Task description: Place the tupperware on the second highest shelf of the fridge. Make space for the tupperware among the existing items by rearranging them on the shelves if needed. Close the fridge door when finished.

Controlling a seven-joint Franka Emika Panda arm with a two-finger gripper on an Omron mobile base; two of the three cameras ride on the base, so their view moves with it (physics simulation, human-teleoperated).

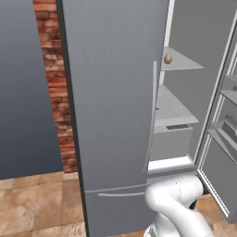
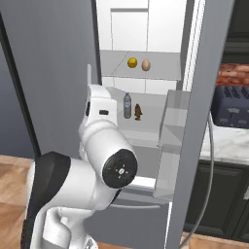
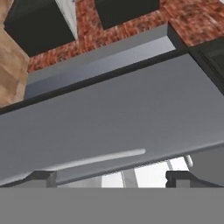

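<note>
One fridge (image 1: 115, 92), one egg (image 2: 146, 64), one yellow fruit (image 2: 132, 62), one bottle (image 2: 127, 105), one toaster (image 2: 232, 113)

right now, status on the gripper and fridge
Gripper open, empty, facing the closed fridge door. Fridge half open, right door swung wide. Yellow fruit and egg on a shelf; bottle on the one below.

Red brick wall (image 1: 52, 69) left of the appliance, above tan floor tiles (image 1: 37, 203). Clear bottle (image 2: 127, 105) upright, with a small brown item (image 2: 138, 112) just beside it. Dark blue-grey toaster (image 2: 232, 112) on a pale counter (image 2: 228, 146), dark cabinets (image 2: 221, 199) beneath.
</note>
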